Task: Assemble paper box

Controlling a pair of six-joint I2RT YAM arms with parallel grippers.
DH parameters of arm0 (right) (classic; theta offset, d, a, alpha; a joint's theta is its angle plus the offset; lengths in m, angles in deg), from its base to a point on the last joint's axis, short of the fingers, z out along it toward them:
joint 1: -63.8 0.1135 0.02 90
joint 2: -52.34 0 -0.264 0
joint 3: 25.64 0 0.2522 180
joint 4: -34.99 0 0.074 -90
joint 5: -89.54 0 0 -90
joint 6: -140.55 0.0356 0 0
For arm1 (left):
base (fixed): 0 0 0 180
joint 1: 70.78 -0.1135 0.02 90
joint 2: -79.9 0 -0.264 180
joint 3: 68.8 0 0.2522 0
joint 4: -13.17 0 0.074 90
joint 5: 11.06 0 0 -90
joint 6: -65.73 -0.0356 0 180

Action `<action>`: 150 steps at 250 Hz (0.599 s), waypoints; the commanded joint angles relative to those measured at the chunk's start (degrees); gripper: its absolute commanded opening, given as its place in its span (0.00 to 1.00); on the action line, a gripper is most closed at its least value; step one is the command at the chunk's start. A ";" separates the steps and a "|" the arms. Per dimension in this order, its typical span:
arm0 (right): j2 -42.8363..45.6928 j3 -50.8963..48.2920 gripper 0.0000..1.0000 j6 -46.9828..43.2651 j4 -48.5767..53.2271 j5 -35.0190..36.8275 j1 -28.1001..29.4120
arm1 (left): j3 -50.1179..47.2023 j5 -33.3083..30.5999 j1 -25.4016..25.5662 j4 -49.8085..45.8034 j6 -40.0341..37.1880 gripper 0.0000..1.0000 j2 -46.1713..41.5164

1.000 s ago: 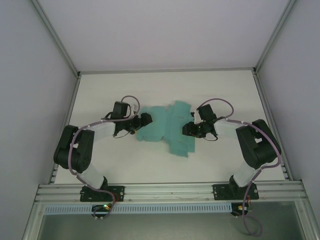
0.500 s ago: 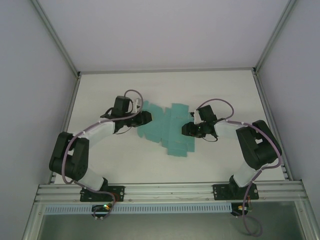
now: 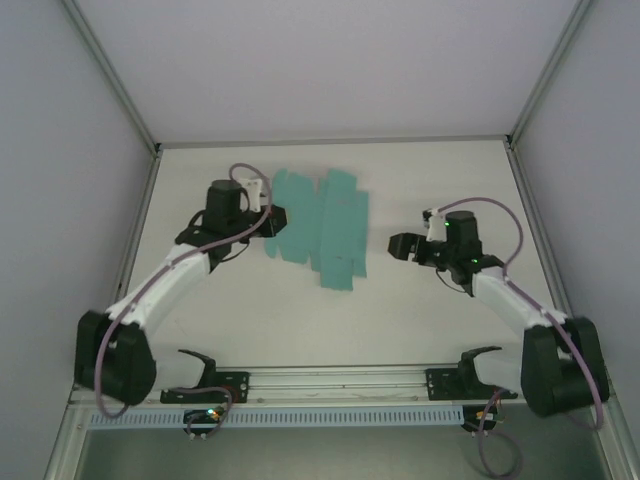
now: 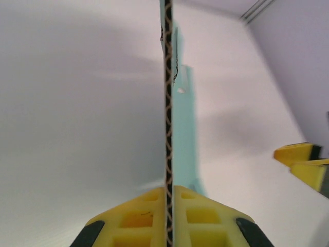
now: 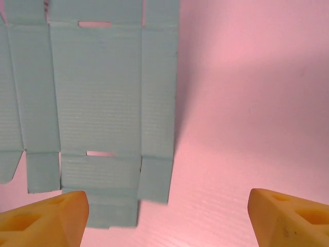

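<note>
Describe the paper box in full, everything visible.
The paper box is a flat, unfolded sheet of thin teal card, finely ribbed, cut into panels, flaps and tabs with two narrow slots. It is held up over the white table, slightly left of centre. The left hand pinches its left edge; nothing else touches it.

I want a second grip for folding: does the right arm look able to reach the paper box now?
Probably yes. The right gripper stands open, facing the paper box, with only bare table between them. The left gripper is shut on the opposite edge, out of the way.
</note>
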 commanded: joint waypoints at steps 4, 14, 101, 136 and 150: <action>4.71 -3.01 0.81 -0.54 -7.18 -9.22 -0.83 | -2.17 7.17 -1.15 8.19 4.46 0.00 -6.37; 5.53 -3.13 0.81 0.08 -8.76 -10.92 -0.81 | -2.88 8.68 -1.59 10.21 6.15 0.00 -7.90; 1.10 -0.15 0.77 3.37 -19.22 -22.63 -0.87 | -7.65 16.85 -2.20 25.67 19.15 0.00 -14.63; -1.89 0.89 0.73 4.42 -23.08 -25.34 -0.92 | -9.38 17.83 -1.94 29.38 21.14 0.00 -15.69; -3.19 1.89 0.71 4.56 -23.49 -26.12 -0.86 | -9.40 18.13 -1.78 30.03 21.56 0.00 -15.95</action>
